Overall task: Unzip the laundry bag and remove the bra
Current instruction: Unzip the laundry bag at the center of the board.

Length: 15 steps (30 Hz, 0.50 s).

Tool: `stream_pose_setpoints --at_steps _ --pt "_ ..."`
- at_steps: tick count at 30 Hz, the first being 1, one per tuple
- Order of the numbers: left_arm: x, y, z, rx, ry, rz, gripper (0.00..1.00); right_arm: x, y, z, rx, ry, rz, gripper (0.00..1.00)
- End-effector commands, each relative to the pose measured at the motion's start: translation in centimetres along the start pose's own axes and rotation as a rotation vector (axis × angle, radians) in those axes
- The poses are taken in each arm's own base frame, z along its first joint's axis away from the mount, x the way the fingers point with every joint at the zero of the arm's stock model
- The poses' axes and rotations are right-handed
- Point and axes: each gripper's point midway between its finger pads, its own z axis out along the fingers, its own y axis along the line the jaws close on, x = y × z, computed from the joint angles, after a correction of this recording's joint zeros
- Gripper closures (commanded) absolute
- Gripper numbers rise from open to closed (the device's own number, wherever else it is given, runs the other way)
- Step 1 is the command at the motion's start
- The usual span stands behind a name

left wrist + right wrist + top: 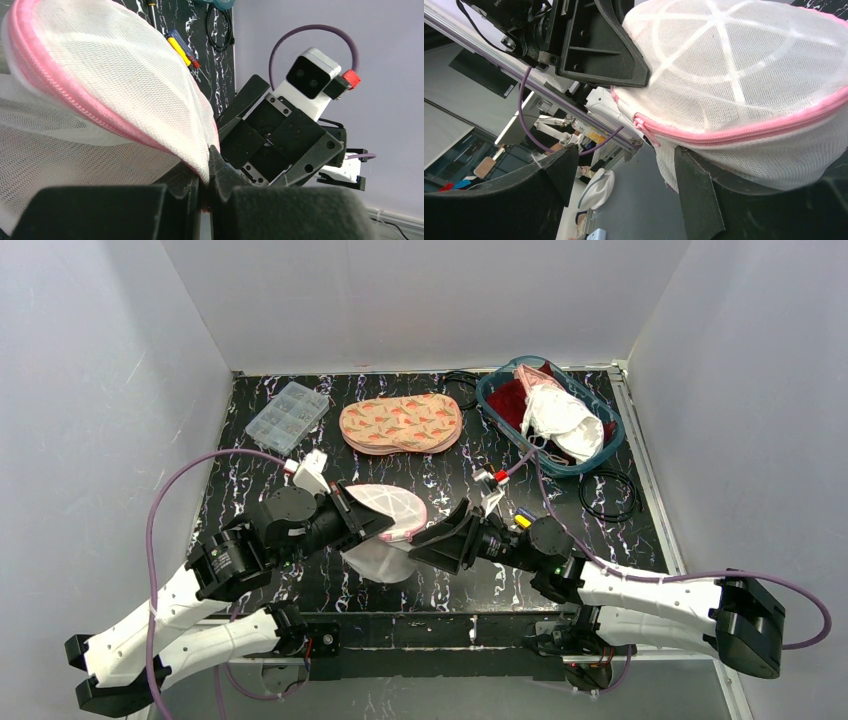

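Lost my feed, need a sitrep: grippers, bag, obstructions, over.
Left gripper shut on laundry bag edge. Right gripper open, lined up on zipper pull. Bag zipped. Nothing blocking the pull.

Almost nothing here can be read.
The only writing I can spot is on the black housing [511, 12] of the left arm, seen from the right wrist. It is a short run of white capitals at the very top edge, turned at an angle, cut off by the frame and too small to make out. From where I stand, the laundry bag [744, 75] carries no label or brand I can read.
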Motion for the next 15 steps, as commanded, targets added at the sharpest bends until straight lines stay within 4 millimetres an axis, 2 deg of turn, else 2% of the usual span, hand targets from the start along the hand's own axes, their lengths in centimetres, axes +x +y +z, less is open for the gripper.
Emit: stream_pose_setpoints --at_steps 1,11,15 --pt "-0.7 -2.4 -0.5 0.082 -0.012 -0.025 1.0 -1.2 1.4 0.2 -0.064 -0.058 0.009 0.23" --pt "-0.3 -2.2 0.2 0.084 -0.003 -0.04 1.0 -1.7 1.9 0.3 -0.105 -0.103 0.032 0.31" --pt "-0.7 -1.5 0.1 0.057 -0.025 -0.042 1.0 -1.8 1.9 0.0 -0.104 -0.113 0.034 0.36"
